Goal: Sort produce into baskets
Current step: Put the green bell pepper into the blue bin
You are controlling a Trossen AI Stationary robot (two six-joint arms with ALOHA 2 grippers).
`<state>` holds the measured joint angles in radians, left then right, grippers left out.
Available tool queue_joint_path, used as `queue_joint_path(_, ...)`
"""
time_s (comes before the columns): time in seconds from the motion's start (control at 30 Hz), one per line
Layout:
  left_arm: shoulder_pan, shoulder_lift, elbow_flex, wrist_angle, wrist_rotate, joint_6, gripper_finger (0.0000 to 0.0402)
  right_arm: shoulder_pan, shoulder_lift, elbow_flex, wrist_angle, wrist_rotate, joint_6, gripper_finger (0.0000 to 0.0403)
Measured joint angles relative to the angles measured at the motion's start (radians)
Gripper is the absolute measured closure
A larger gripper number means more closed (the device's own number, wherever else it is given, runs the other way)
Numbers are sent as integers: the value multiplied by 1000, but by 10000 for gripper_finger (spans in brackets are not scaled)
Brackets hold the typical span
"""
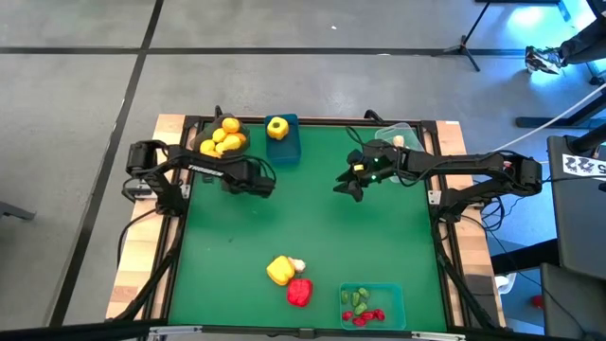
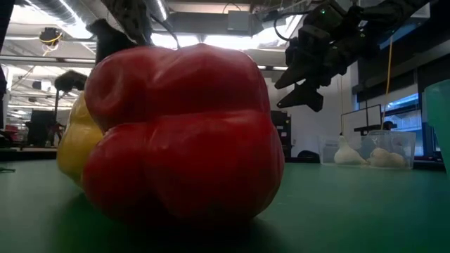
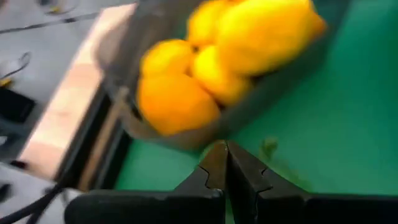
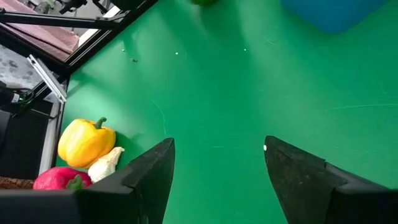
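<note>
A dark grey basket [image 1: 223,140] at the far left holds yellow-orange fruits [image 3: 211,62]. Beside it a blue basket [image 1: 284,144] holds a yellow pepper [image 1: 276,128]. A clear basket [image 1: 398,138] with white garlic pieces [image 2: 358,154] stands at the far right. A teal basket [image 1: 372,305] with red and green bits sits at the near right. A yellow pepper [image 4: 86,142], a garlic piece [image 4: 106,165] and a red pepper [image 2: 183,133] lie together near the front edge. My left gripper [image 3: 227,168] is shut on a small green vegetable, just short of the grey basket. My right gripper [image 4: 217,168] hangs open over bare mat.
The green mat [image 1: 312,227] lies bare between the far baskets and the loose produce at the front. A black frame rail [image 1: 445,246] runs along the table's sides, with wooden board [image 1: 142,265] outside it on the left. Cables and stands fill the floor beyond.
</note>
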<state>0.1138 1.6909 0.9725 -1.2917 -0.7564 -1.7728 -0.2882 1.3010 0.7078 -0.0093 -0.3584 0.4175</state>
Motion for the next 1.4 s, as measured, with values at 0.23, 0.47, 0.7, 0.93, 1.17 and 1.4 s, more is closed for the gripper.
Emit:
queue_joint_path(0.23,0,0,-30,174,121,53,401,0,0,0,0,-1,0,159)
queue_joint_path(0.47,-114,0,38,664,181,340,401,0,0,0,0,0,-2,159)
queue_joint_path(0.7,-242,0,377,42,10,298,401,0,0,0,0,0,-3,159)
queue_joint_path(0.93,-262,-69,342,-218,125,65,401,1,0,-1,5,0,-3,159)
queue_joint_path(1.17,-315,-36,185,-291,333,-62,401,0,0,-1,-15,-18,-6,159)
queue_joint_path(1.4,-365,-29,56,-278,427,-230,401,0,0,-1,-17,-19,-5,159)
